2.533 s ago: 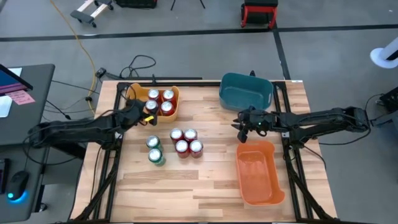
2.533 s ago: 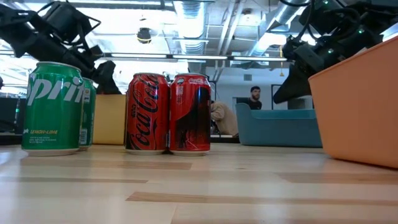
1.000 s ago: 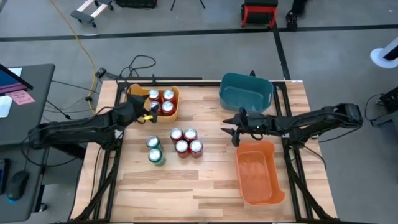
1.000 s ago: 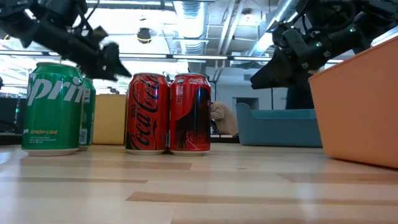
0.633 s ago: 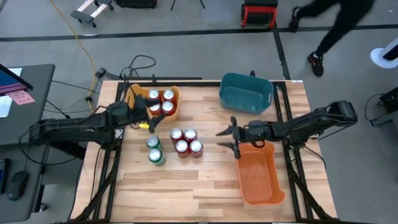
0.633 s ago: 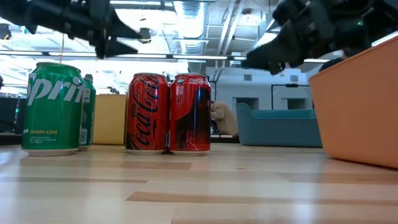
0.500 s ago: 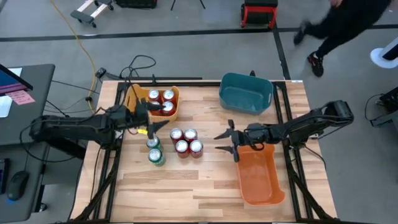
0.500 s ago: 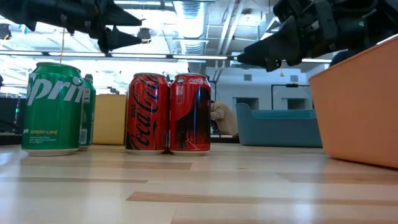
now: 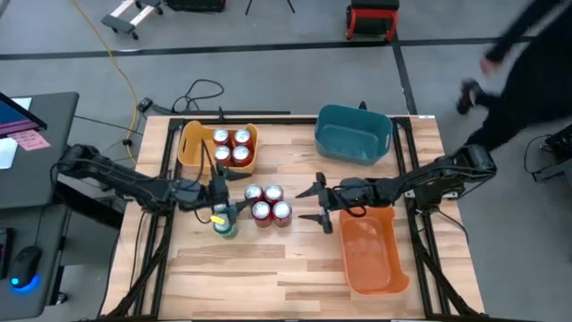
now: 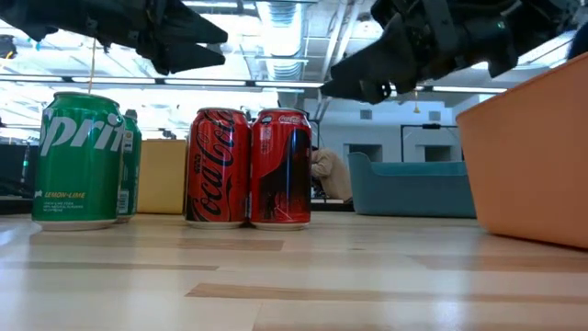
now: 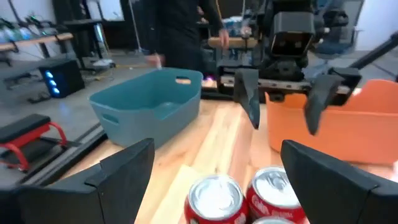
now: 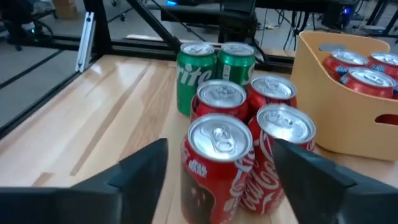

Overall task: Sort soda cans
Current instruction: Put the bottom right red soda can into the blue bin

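Four loose red cans point(image 9: 266, 203) mid-table; right end effector point(image 9: 315, 205) spread, aimed to grasp (left end effector point(image 9: 220, 199) likewise released, over green cans point(image 9: 222, 217)).

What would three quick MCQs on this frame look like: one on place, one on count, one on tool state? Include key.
1. Where do the two green cans stand?
A. In the teal bin
B. On the table, left of the red cluster
C. In the orange bin

2. How many red cans sit in the yellow bin?
A. Four
B. Two
C. None

3. How is the right tool now?
A. Shut on a red can
B. Shut and empty
C. Open, holding nothing

Key:
1 B: the high view shows both on the table, beside the four loose red cans and under the left tool.
2 A: four silver tops show inside it from above.
3 C: its fingers stand spread, pointing at the red cluster, with nothing between them.
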